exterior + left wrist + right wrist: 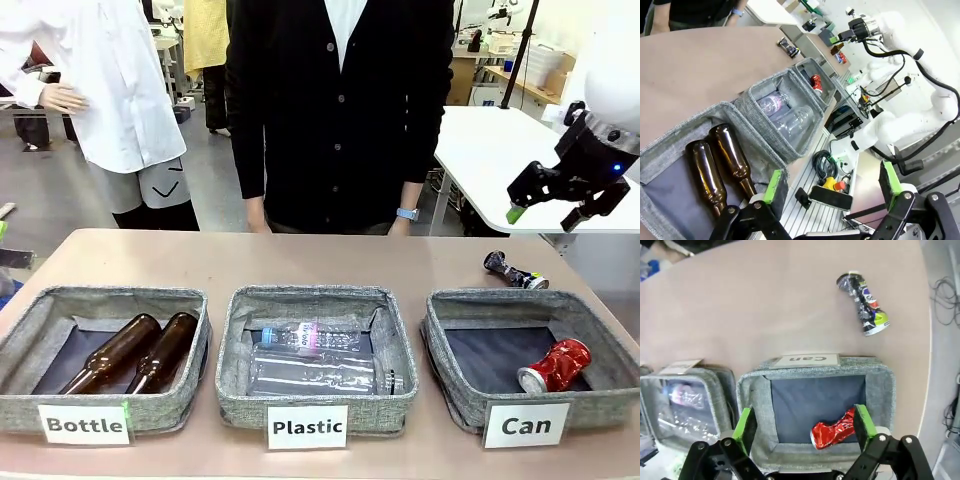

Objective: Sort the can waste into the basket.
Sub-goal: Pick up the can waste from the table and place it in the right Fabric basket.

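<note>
A crushed red can [555, 365] lies inside the grey basket [452, 385] labelled "Can" at the table's right. A dark crushed can [515, 271] lies on the table just behind that basket. My right gripper [548, 215] hangs open and empty high above the table's right end. In the right wrist view the right gripper [803, 426] hovers over the basket [752, 390], with the red can [832, 430] below it and the dark can [863, 302] beyond on bare table. My left gripper [831, 182] stands open and empty near the table's left front edge.
The "Plastic" basket [232, 385] in the middle holds clear bottles. At the left, the "Bottle" basket [195, 385] holds two brown bottles. A person in a black cardigan [335, 110] stands at the far edge, hands down. A white table [495, 150] stands behind on the right.
</note>
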